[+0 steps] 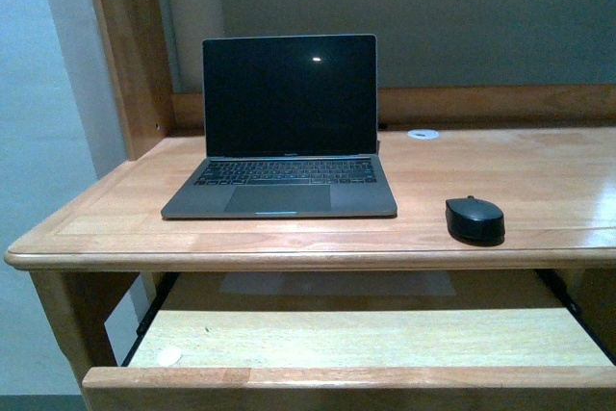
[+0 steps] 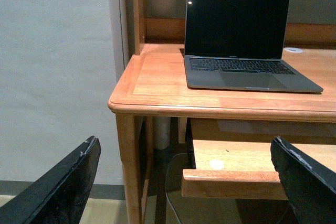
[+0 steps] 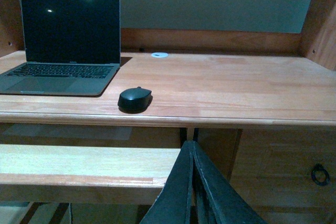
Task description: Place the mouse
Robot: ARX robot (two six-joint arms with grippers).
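Observation:
The black oval mouse (image 1: 474,219) sits on the wooden desk (image 1: 539,180) near its front edge, to the right of the open laptop (image 1: 286,132). It also shows in the right wrist view (image 3: 135,99). My right gripper (image 3: 192,148) is shut and empty, low in front of the desk, apart from the mouse. My left gripper (image 2: 184,174) is open and empty, its black fingers (image 2: 68,182) wide apart, below and in front of the desk's left corner. Neither arm shows in the front view.
A keyboard tray (image 1: 366,339) is pulled out under the desk with a small white disc (image 1: 169,356) on it. Another white disc (image 1: 423,134) lies at the desk's back. Wooden posts (image 1: 130,45) rise at the sides. A drawer pull (image 3: 319,174) shows at the right.

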